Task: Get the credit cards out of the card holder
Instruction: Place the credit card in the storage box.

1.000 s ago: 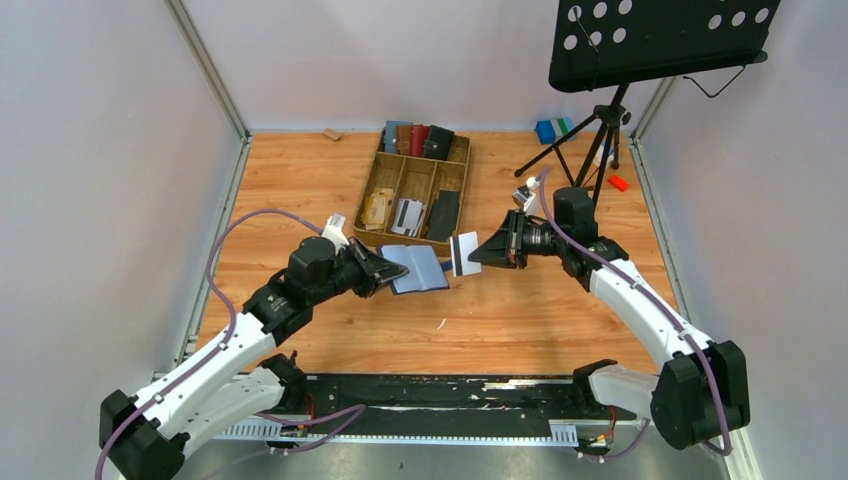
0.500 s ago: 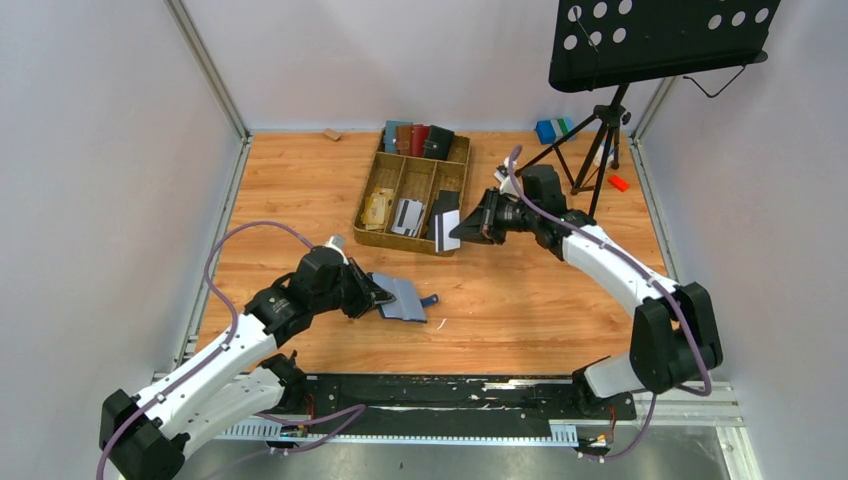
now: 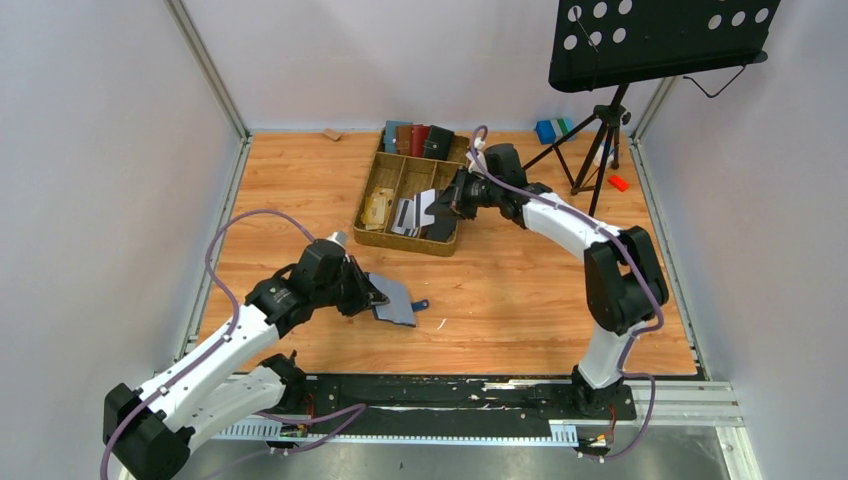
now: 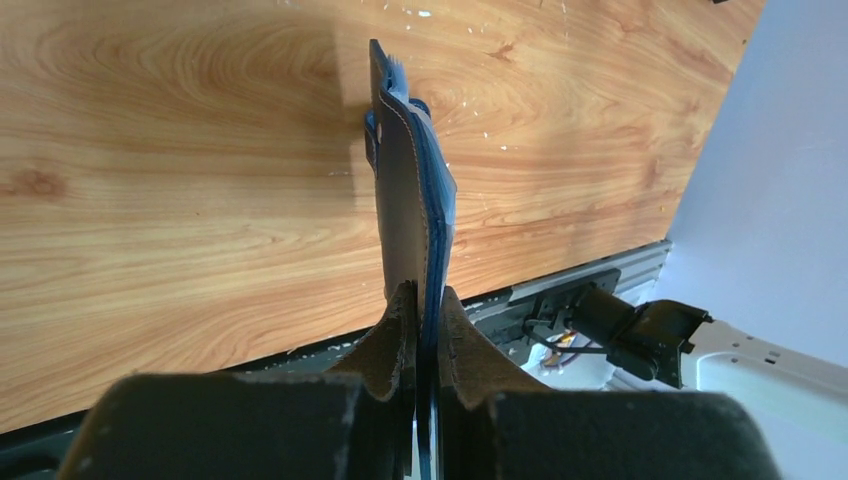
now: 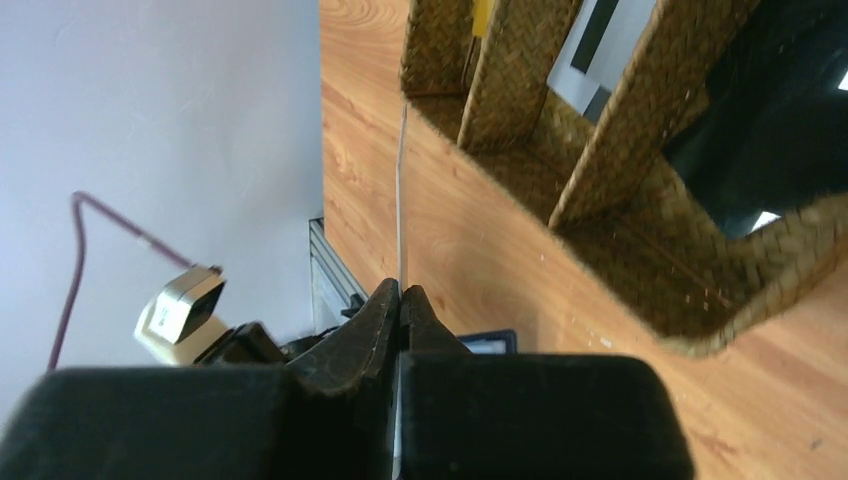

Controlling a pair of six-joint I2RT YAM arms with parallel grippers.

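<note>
Now, left gripper [image 3: 375, 296]: nipped closed on card holder [image 3: 398, 300], six o'clock from basket [image 3: 368, 195].
Right gripper [image 3: 447, 204]: pinching credit card [image 3: 427, 207] edge-on above basket.

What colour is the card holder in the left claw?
The card holder is dark blue, shown best in the top external view.

White shells and black joints clothe your arms [image 3: 215, 350]; purple cables [image 3: 213, 262] run from the black mounting rail [image 3: 450, 393] to your black left end effector [image 3: 378, 298] and right end effector [image 3: 446, 203].
</note>
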